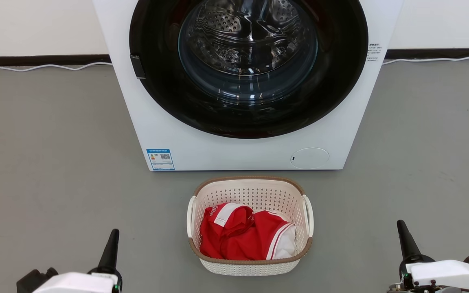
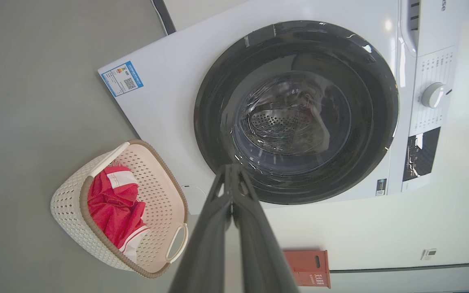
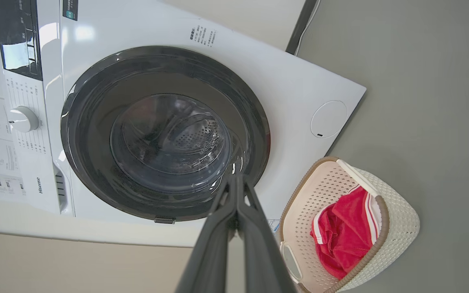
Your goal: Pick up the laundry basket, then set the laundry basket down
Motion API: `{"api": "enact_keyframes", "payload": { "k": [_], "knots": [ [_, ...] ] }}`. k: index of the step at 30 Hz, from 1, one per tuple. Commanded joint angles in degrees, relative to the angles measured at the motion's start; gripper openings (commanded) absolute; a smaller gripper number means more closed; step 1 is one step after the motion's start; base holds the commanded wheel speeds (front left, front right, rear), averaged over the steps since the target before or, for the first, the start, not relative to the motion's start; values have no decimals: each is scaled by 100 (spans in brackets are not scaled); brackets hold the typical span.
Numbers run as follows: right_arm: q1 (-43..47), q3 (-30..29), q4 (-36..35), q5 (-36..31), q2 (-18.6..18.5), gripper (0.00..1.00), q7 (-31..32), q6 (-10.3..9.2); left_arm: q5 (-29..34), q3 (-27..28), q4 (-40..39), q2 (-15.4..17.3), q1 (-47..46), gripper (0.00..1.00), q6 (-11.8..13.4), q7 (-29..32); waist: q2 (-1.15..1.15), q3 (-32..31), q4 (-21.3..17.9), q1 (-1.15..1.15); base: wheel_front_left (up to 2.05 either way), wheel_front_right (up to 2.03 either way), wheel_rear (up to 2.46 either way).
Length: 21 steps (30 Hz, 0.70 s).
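Note:
The cream-white perforated laundry basket [image 1: 250,191] with brown rim trim and two white loop handles sits on the grey floor just before the washing machine, holding a red and white garment [image 1: 242,234]. My left gripper [image 1: 114,232] is low at the left of the basket, well apart from it, fingers shut with nothing held. My right gripper [image 1: 400,224] is low at the right, likewise apart and shut. The left wrist view shows the basket [image 2: 69,207] at lower left beside my shut left gripper [image 2: 231,167]. The right wrist view shows the basket [image 3: 401,219] at lower right of my shut right gripper [image 3: 236,177].
A big white front-loading washing machine [image 1: 242,154] with a dark round door stands right behind the basket. A white cable [image 1: 43,67] runs along the dark skirting at the wall. A red-brown box [image 2: 307,266] appears in the left wrist view. Grey floor spreads on both sides.

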Motion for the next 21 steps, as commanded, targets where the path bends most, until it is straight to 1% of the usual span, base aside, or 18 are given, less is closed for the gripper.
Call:
{"api": "enact_keyframes", "payload": {
  "k": [1,21],
  "knots": [
    [-325,94,-229,237,-65,0,85,33,-212,156,-179,62,-376,0,-87,45,0,1,-1,0,0,0,0],
    [-421,78,-383,1608,-72,0,397,39,-1405,216,-249,81,-549,0,-155,365,0,13,-17,0,0,0,0]
  ]
}}
